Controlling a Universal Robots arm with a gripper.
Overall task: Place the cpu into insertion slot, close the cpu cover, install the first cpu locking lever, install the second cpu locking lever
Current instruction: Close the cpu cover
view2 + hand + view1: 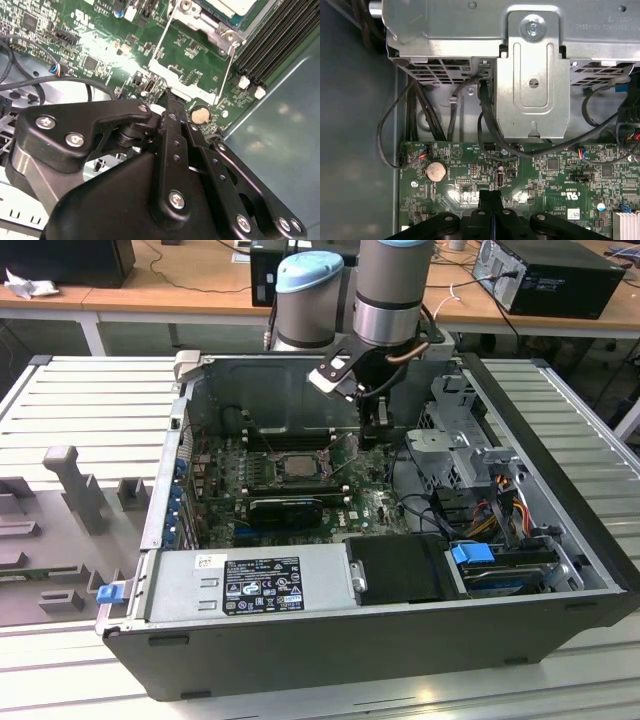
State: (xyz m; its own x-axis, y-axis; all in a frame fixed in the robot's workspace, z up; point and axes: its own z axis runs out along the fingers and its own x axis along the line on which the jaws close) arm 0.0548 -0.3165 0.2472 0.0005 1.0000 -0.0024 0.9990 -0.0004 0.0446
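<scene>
Gripper (169, 97) fingers pressed together, nothing seen held between them. Tip set low over motherboard (100, 45), just beside pale metal tab (182, 82) and near coin cell (200, 115). Beyond tip, two wire locking levers (159, 42) seen, judged not yet latched. Further on, cpu (231, 5) seated in insertion slot (272, 468), beside memory slots (270, 45). Risks noted: tip slipped off thin lever, board parts scraped; lever sprung back if catch missed.

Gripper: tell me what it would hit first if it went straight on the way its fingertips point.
Most likely the green circuit board, right ahead of the black gripper with its fingertips shut, close to a small silver upright port. How much gap remains is hard to judge.
</scene>
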